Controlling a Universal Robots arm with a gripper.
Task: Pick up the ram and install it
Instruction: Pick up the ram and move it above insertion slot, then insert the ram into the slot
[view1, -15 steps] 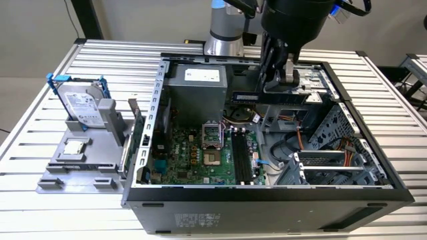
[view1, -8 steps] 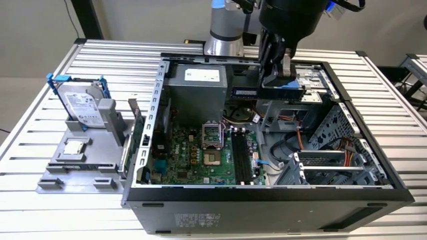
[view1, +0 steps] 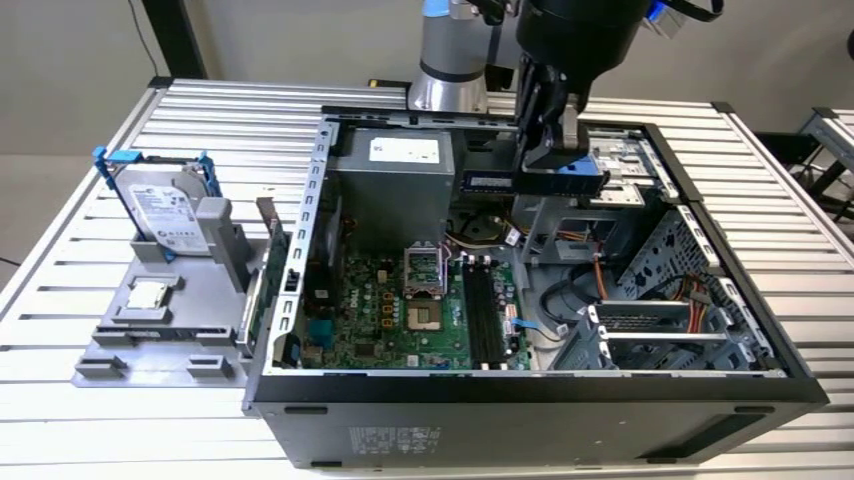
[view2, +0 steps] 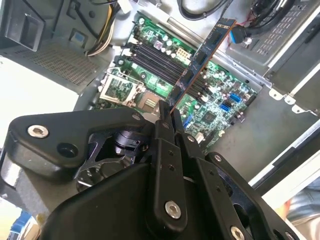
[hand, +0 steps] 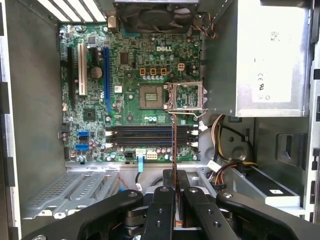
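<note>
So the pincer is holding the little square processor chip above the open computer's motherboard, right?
Not quite. The pincer is holding the ram stick, long and dark, above the open computer's motherboard, as the second wrist view shows. The processor chip lies on the grey stand in the exterior view.

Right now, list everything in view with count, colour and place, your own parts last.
ram, a long flat memory stick: one, navy-black, held above the motherboard.
open computer case: one, black and grey, on the table.
motherboard: one, green, inside the case.
boxy power supply: one, silver, inside the case.
framed hard drive: one, silver in blue, upright on the fixture.
square processor chip: one, silver, on the fixture.
fixture: one, grey, exterior view's left.
slatted table: one, silver.
gripper: one, black, shut on the ram.
</note>
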